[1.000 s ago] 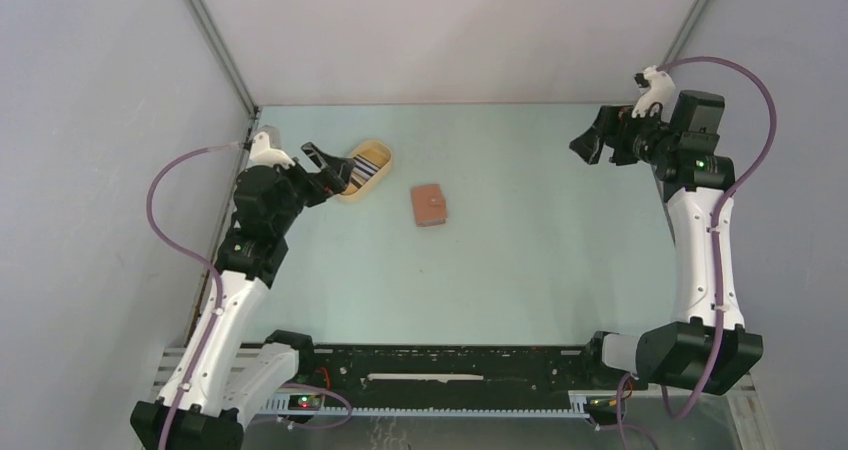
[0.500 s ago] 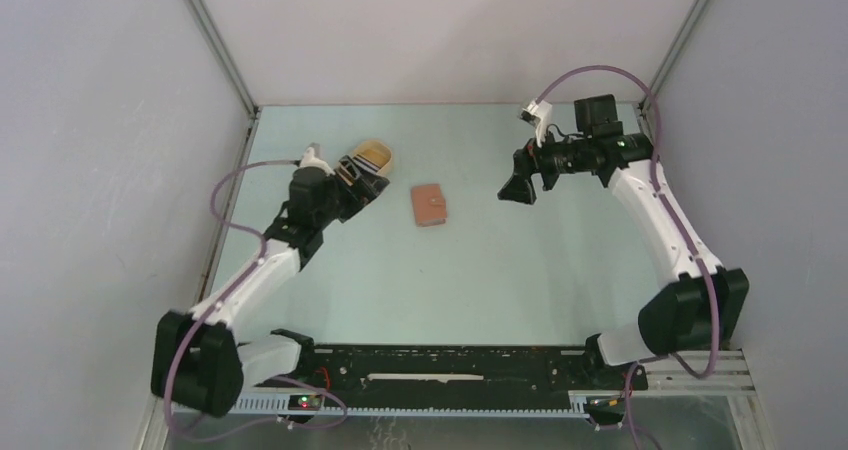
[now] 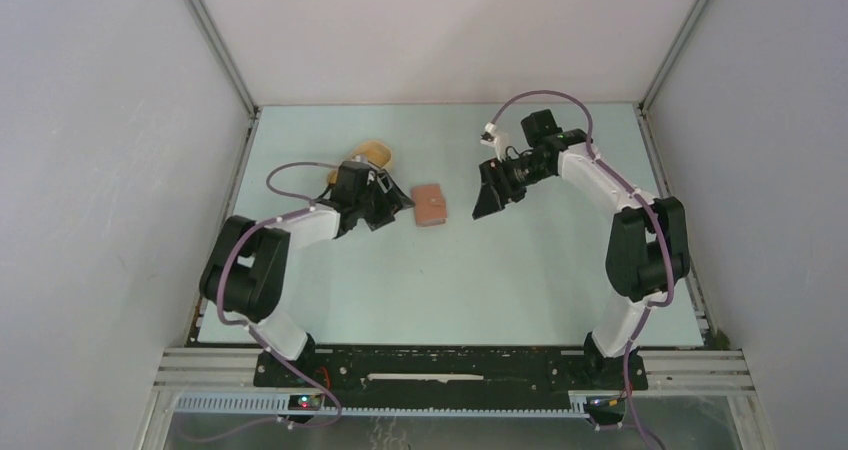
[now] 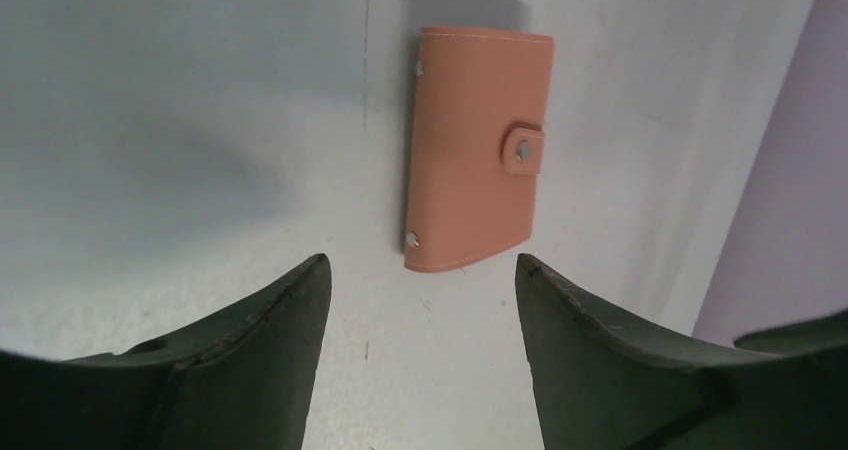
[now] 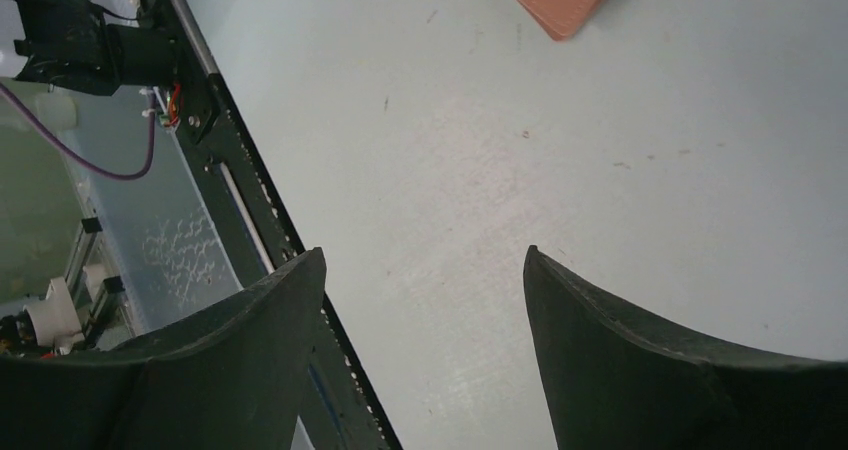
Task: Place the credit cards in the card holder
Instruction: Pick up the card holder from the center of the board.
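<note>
Grey walls [image 3: 120,170] enclose a pale green table [image 3: 450,280], with a black frame [image 3: 450,365] along its near edge. Left arm [image 3: 300,228] reaches low across the table toward the centre; right arm [image 3: 600,175] reaches in from the far right side. Left gripper [image 4: 422,275]: fingers spread wide apart, nothing between them, no contact with any object. In the left wrist view the gap between its fingertips lines up with the holder [image 4: 478,150], which lies just ahead of the tips and apart from them. Right gripper [image 5: 422,265]: fingers likewise spread wide and empty, over bare table; only one corner of the holder enters the top edge of the right wrist view. In the top view this gripper sits near the holder on its right side, not touching it. Yellow tray [image 3: 372,152]: at the far left of the table, largely covered by the left arm, so the cards cannot be made out. Holder: flat on the table between the two grippers, folded closed, with its tab [image 4: 523,150] snapped down on the upper face.
</note>
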You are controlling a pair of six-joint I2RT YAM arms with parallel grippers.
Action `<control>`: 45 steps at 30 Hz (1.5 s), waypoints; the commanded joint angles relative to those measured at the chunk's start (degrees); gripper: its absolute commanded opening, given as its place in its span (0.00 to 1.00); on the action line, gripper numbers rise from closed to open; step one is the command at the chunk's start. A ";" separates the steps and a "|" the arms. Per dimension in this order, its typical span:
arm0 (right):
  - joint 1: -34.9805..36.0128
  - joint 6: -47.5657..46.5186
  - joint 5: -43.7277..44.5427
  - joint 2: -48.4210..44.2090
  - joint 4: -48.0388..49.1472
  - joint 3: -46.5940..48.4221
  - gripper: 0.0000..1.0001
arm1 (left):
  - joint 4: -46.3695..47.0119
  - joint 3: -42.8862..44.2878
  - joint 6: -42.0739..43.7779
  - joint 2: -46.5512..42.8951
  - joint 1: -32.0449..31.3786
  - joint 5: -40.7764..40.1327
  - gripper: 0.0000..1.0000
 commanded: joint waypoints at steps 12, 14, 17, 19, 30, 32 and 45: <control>1.39 1.88 -4.72 2.94 1.03 -0.01 0.80 | 4.43 4.70 -0.93 10.27 -0.71 5.30 0.59; 1.39 2.02 -4.99 3.43 1.10 -0.05 0.79 | 5.01 4.61 -1.29 11.09 -0.71 5.82 0.59; 1.39 2.43 -5.75 4.37 1.43 -0.05 0.79 | 5.00 4.68 -1.78 12.44 -0.80 6.22 0.58; 1.39 2.74 -5.91 4.99 1.70 -0.05 0.79 | 4.81 4.77 -1.90 13.09 -0.94 6.45 0.58; 2.92 18.94 -1.81 17.94 6.72 9.70 0.72 | 0.50 5.93 -1.30 16.27 -2.60 5.25 0.55; 3.99 22.13 0.23 20.61 7.60 12.42 0.71 | 0.45 5.60 -1.06 16.38 -2.71 5.28 0.55; 6.99 32.05 4.70 31.90 12.83 20.81 0.64 | 1.30 4.69 -1.06 16.69 -3.11 6.89 0.53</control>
